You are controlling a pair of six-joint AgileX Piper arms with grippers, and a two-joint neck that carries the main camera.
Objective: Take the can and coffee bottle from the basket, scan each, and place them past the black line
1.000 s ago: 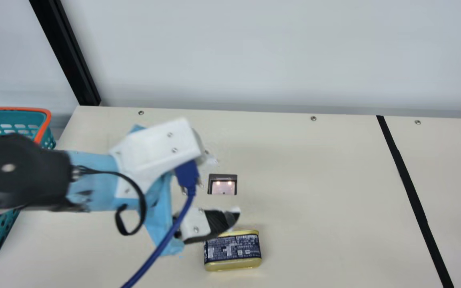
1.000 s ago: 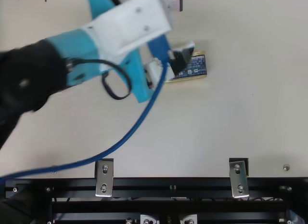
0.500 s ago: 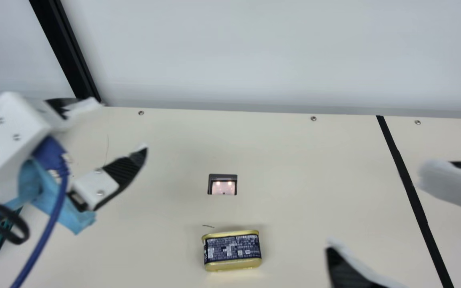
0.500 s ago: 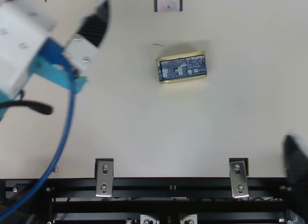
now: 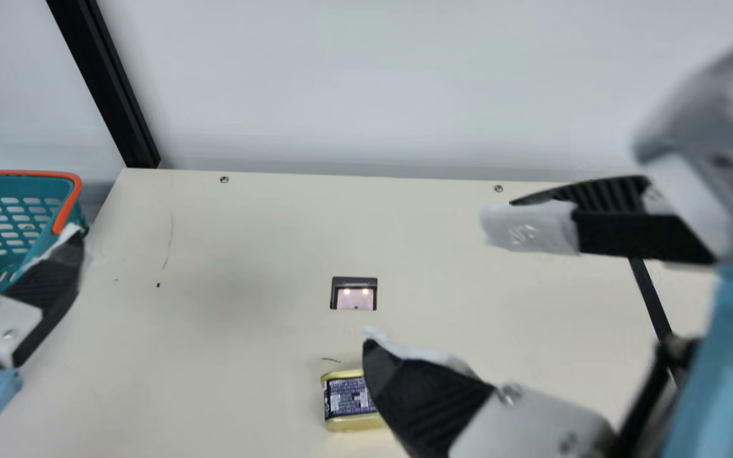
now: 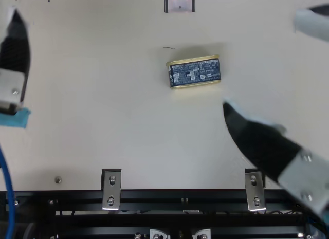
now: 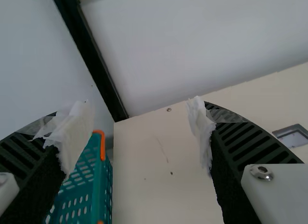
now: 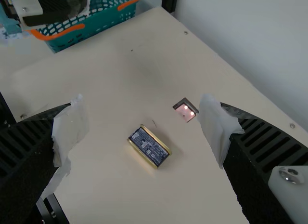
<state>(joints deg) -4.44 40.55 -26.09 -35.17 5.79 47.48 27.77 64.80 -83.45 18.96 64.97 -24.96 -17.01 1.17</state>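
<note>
My left gripper point(image 5: 20, 238) is at the main view's left edge by the teal basket point(image 5: 4, 242); in its wrist view the left gripper point(image 7: 139, 137) stands open and empty. My right gripper point(image 5: 427, 280) is spread open above the table right of centre, and in its wrist view the right gripper point(image 8: 139, 132) has nothing between its fingers. The can point(image 5: 346, 401) lies on the table, partly behind a right finger in the main view and whole in the top view as the can point(image 6: 194, 72). The scanner point(image 5: 354, 294) sits beyond the can. The black line point(image 5: 651, 299) is partly covered by my right gripper.
A black post point(image 5: 105, 83) rises at the back left corner, before a pale wall point(image 5: 404, 83). Metal brackets point(image 6: 111, 190) and a black rail point(image 6: 180, 196) run along the near table edge.
My left gripper has pulled back from the can to the far left, over the basket side. My right gripper has come in from the right toward the can. The can has stayed in place.
</note>
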